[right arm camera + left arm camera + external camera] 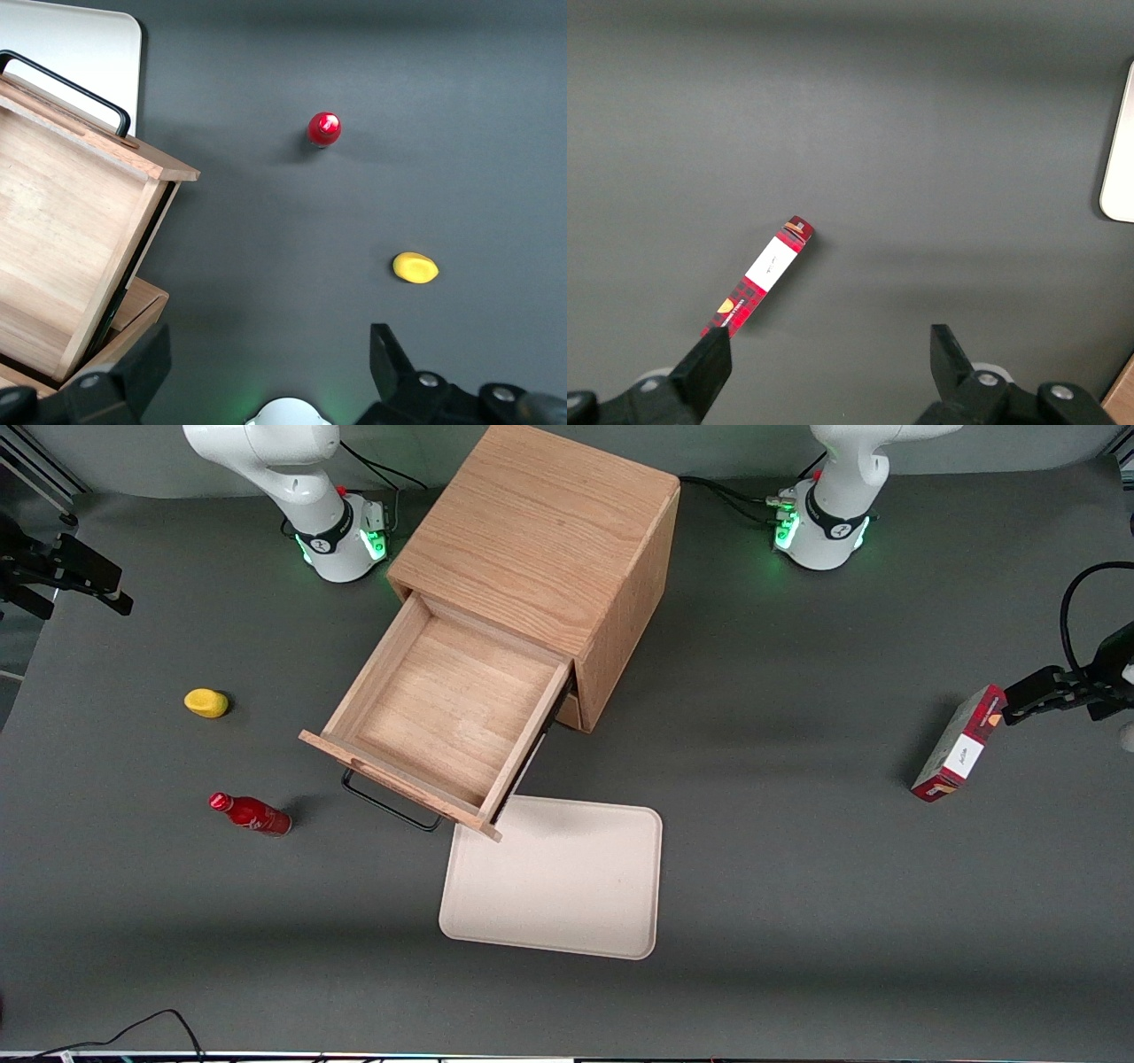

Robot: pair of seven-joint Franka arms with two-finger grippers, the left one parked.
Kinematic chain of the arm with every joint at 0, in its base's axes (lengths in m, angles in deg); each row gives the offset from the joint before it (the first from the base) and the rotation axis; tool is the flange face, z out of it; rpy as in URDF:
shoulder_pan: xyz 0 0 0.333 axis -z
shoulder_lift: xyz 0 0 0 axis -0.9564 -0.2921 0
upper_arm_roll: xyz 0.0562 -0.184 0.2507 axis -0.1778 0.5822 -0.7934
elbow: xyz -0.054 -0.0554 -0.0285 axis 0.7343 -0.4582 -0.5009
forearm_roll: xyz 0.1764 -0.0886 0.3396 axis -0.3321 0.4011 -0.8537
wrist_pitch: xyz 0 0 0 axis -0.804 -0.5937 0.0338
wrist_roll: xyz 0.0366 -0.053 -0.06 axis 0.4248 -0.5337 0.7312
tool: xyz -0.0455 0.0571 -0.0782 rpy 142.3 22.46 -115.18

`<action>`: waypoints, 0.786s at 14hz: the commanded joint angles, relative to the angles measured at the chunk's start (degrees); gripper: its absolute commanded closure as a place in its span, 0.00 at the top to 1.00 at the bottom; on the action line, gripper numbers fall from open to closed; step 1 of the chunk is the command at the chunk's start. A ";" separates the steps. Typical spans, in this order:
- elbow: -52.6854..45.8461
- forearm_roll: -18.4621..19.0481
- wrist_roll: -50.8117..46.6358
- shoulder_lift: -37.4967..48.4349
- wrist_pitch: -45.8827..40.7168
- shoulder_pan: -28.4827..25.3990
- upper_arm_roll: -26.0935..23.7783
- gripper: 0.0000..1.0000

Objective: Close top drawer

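The top drawer [443, 708] of the light-oak cabinet [540, 531] is pulled far out and its tray is empty. Its thin black wire handle [390, 806] faces the front camera. The drawer also shows in the right wrist view [62, 230], with its handle [71, 84]. My right gripper [84, 593] hangs high at the working arm's end of the table, well away from the drawer. In the right wrist view the gripper [266, 363] is open and empty, with both black fingers [146, 354] wide apart above the dark table.
A cream tray [554, 877] lies on the table just below the drawer's front. A red bottle [251, 814] and a yellow object [205, 702] lie toward the working arm's end. A red box [959, 744] stands toward the parked arm's end.
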 commanded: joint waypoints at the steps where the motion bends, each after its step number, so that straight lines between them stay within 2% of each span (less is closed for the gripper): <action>1: -2.25 0.59 3.13 -1.35 -1.40 -0.13 -0.29 1.00; 4: -4.01 0.33 2.71 -2.49 -2.98 0.22 -0.12 1.00; 6: -4.27 -0.11 3.49 -2.93 -2.90 -0.04 1.81 1.00; 11: -5.51 -0.03 3.41 -2.85 -2.99 -0.74 1.38 1.00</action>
